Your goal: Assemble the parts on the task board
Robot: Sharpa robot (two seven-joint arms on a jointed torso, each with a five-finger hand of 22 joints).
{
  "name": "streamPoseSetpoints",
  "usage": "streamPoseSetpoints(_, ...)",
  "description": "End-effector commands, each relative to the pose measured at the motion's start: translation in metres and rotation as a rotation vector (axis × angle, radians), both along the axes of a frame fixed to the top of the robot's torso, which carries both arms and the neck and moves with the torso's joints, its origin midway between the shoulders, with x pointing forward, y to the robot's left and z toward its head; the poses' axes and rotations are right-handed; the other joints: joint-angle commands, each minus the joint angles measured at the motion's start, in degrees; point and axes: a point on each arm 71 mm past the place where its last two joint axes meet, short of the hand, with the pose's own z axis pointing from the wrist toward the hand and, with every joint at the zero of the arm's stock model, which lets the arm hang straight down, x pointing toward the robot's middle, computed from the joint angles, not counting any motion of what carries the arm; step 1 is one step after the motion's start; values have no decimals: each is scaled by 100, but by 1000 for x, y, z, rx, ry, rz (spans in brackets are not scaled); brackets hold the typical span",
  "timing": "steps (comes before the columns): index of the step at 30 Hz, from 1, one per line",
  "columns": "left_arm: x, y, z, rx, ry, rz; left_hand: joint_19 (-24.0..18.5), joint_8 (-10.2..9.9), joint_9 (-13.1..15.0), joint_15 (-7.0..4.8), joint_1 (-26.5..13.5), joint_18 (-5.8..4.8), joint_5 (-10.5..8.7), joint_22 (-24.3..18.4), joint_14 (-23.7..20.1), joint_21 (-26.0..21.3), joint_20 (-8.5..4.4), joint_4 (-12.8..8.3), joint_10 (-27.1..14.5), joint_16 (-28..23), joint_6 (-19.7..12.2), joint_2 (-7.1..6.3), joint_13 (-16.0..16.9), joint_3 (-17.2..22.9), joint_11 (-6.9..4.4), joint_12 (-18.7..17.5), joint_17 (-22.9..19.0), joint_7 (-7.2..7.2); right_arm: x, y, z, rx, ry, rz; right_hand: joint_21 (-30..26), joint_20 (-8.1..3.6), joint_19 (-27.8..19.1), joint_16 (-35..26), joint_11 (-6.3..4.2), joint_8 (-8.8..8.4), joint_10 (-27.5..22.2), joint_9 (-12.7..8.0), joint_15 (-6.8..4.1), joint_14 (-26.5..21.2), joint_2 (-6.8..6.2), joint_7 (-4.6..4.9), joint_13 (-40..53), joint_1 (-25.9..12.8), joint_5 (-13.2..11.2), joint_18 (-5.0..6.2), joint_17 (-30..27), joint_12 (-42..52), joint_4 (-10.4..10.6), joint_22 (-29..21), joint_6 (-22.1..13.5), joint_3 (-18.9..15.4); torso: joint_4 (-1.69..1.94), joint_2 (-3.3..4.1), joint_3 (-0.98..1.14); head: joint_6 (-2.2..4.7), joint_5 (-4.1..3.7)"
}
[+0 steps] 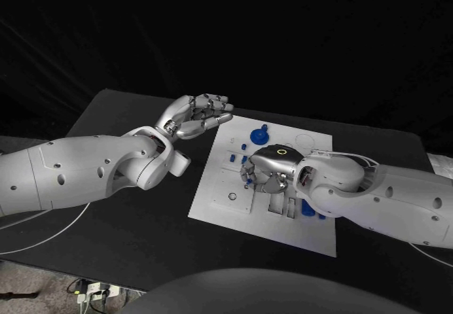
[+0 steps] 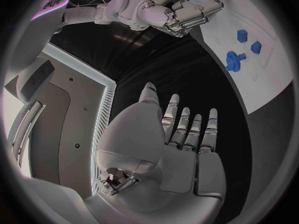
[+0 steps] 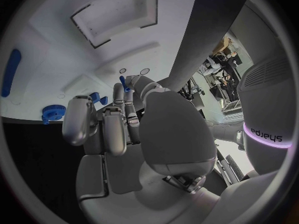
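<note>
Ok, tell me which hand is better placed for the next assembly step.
Right. The right silver hand is down over the white task board among the small blue parts; the left silver hand hangs off the board, holding nothing.

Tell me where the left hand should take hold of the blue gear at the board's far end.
Probably by its toothed rim, coming down from above. The blue gear lies flat on the task board with a small hub on top; the rim gives opposed edges. The left hand hangs nearby, holding nothing.

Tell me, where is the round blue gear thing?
In the head view the blue gear sits near the far edge of the white board, between the left hand and the right hand.
</note>
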Motion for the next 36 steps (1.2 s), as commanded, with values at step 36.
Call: streamPoseSetpoints(36,1,-6,-1,-3,-11,-36,-38,29,4,59,230,-52,185,-37,47,30,2,-12,-20,138,9,29,-2,-5,19,10,9,8,0,-2,-9,36,30,3,-9,-13,-37,1,0,-72,51,-28,46,30,39,41,-23,-44,-126,-31,415,-19,-35,911,17,55,-4,-3,3,1,49)
